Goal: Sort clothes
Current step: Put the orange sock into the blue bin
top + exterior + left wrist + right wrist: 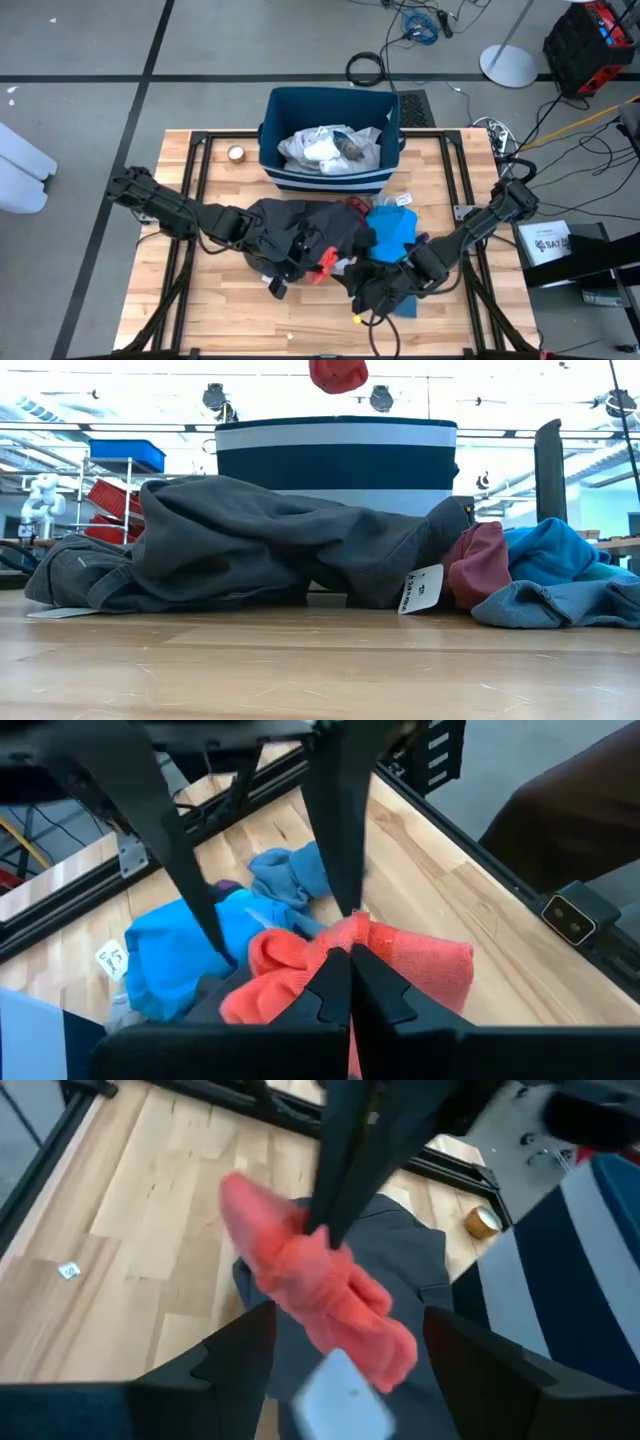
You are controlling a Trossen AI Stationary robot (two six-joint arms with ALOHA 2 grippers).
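A red-orange garment (pixel 400 960) hangs bunched in the air, pinched at its upper edge by the left gripper (pixel 348 925), whose jaws are closed tight on the cloth. Directly below the jaws lies a large dark grey garment (pixel 290 228), spread over the middle of the wooden table (pixel 200 300). Just beyond the jaws sit a bright blue garment (pixel 392 232) and a small blue-grey piece (pixel 560 605), with a maroon piece (pixel 480 565) touching the grey one. The right gripper (pixel 375 295) hovers close beside the hanging red-orange cloth, its jaws spread wide with the cloth between but apart from both fingers (pixel 235 1360). Farther from both grippers, at the table's far edge, a dark blue bin with white stripes (pixel 330 175) holds pale crumpled fabric (pixel 325 148); a roll of tape (pixel 236 153) lies beside it. Around the table runs grey floor with cables (pixel 420 25), and shelving with red and blue crates (pixel 125 475) stands in the room
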